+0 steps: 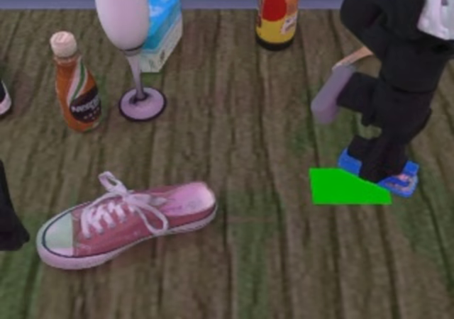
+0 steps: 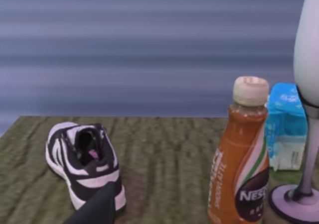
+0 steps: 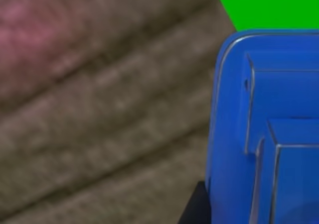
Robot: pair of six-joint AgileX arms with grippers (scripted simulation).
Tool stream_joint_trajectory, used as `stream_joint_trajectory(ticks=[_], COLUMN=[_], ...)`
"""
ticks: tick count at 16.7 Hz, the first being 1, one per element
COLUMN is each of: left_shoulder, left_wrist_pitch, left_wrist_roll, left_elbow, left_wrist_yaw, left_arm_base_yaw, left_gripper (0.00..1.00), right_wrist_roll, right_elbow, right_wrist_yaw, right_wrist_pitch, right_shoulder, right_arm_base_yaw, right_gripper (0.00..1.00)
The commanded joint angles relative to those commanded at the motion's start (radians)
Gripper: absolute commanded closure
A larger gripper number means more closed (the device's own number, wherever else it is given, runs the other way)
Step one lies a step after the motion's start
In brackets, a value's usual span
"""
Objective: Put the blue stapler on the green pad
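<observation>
The blue stapler [image 1: 397, 179] lies at the far right edge of the green pad [image 1: 340, 188], its ends showing on either side of my right gripper [image 1: 379, 169]. That gripper comes straight down over the stapler's middle and is shut on it. In the right wrist view the stapler [image 3: 269, 134] fills one side, with a dark finger [image 3: 195, 206] against its flank and a corner of the green pad [image 3: 271, 5] beyond. Whether the stapler rests on the pad or hangs just above it, I cannot tell. My left gripper [image 1: 8, 227] is parked at the table's left edge.
A pink sneaker [image 1: 128, 221] lies at front left. At the back stand an orange drink bottle [image 1: 76, 85], a pale goblet [image 1: 131, 42], a light-blue-topped box [image 1: 164, 28] and a red-and-yellow container. A black-and-white shoe [image 2: 84, 159] sits at far left.
</observation>
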Motion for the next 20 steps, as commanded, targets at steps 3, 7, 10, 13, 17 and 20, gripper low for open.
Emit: stream_joint_trajectory(ticks=[3, 7, 10, 13, 17, 20], left_shoulder=[0.000, 0.000, 0.000, 0.000, 0.000, 0.000], left_wrist_pitch=[0.000, 0.000, 0.000, 0.000, 0.000, 0.000], left_wrist_roll=[0.000, 0.000, 0.000, 0.000, 0.000, 0.000], left_elbow=[0.000, 0.000, 0.000, 0.000, 0.000, 0.000], left_wrist_yaw=[0.000, 0.000, 0.000, 0.000, 0.000, 0.000], left_arm_base_yaw=[0.000, 0.000, 0.000, 0.000, 0.000, 0.000], left_gripper=[0.00, 0.00, 0.00, 0.00, 0.00, 0.00], right_wrist_roll=[-0.277, -0.520, -0.590, -0.593, -0.590, -0.587], right_elbow=[0.095, 0.190, 0.220, 0.221, 0.205, 0.134], right_wrist_yaw=[0.001, 0.002, 0.002, 0.002, 0.002, 0.003], right_wrist_pitch=[-0.026, -0.039, -0.037, -0.037, -0.020, 0.072], right_shoulder=[0.067, 0.119, 0.128, 0.128, 0.127, 0.148], right_arm_base_yaw=[-0.008, -0.017, -0.022, -0.022, -0.016, -0.018], right_gripper=[1.00, 1.00, 1.00, 1.00, 1.00, 1.00])
